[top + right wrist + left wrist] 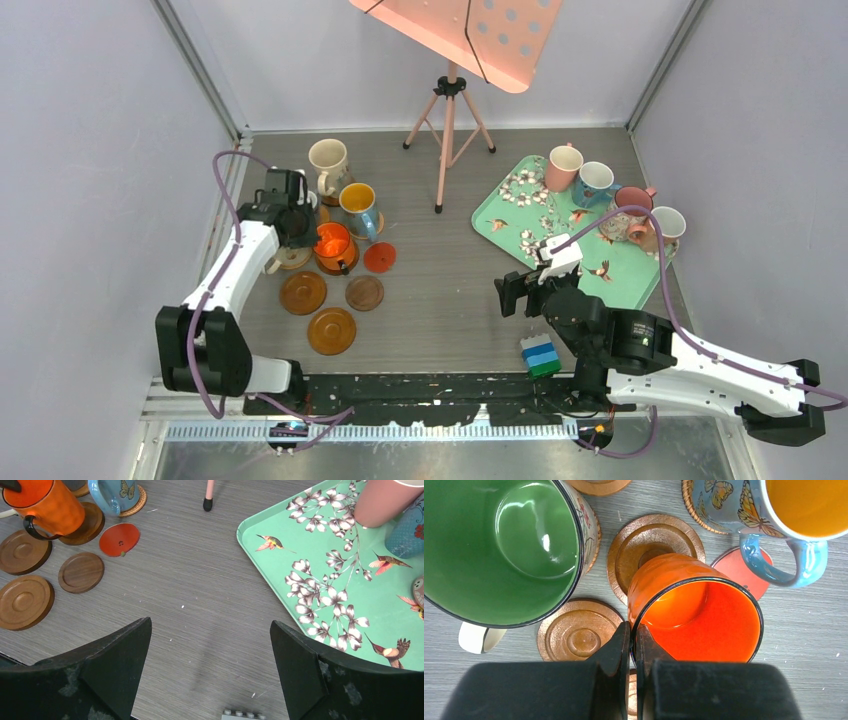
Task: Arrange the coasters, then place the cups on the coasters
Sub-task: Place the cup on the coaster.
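Grey table [440, 300], left hand [632, 630] clamps orange mug [704, 615], right hand [210, 624] spread, green-lined mug [499, 545] wrist-view only

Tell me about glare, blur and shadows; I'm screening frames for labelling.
Left wrist: glare spots inside the green mug; left pincer, shut on the orange mug, looks soft. Right wrist: table sharp, faint shadow under the open right pincer. Top external: even light, no harsh glare.

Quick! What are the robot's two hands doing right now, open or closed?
The left gripper is closed, pinching the rim of the orange mug.
The right gripper is open, holding nothing.
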You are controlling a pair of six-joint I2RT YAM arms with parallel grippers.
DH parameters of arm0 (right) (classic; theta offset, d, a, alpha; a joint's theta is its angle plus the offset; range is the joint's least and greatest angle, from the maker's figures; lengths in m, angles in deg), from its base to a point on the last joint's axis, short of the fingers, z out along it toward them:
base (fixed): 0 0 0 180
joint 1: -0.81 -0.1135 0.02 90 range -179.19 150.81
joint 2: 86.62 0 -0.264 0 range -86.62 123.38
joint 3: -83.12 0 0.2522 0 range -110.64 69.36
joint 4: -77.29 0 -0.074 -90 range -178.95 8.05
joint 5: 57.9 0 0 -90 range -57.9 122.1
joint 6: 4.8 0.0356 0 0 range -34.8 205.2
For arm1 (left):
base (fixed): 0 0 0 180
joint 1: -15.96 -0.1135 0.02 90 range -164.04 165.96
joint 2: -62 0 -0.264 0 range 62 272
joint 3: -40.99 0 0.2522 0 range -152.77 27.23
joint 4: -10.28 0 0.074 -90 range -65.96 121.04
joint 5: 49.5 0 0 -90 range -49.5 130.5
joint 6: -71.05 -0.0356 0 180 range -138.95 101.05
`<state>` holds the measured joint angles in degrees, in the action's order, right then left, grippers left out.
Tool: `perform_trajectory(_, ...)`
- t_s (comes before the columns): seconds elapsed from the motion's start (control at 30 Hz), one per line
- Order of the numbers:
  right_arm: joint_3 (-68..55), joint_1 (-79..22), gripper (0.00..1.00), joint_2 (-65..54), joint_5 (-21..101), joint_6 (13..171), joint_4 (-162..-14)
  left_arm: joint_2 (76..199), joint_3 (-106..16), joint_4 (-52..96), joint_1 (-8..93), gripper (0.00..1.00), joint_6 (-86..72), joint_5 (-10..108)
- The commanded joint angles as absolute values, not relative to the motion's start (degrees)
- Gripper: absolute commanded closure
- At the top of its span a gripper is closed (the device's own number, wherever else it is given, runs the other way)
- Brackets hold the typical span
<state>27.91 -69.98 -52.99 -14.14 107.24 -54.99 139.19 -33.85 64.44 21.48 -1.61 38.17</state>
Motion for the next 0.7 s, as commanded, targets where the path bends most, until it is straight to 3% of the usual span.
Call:
perform_trajectory(0.0,27.8,-70.2,0.04,-53.1,-15.8,108.2,-56.6,139.6,-37.1,59.5,20.5,1.00,-1.6,38.7)
perform_trajectory(0.67,27.7,-70.2,0.04,-52.5,-15.0,107.2,-57.5,144.2,-37.9,58.8,20.1,1.00,-1.7,37.7)
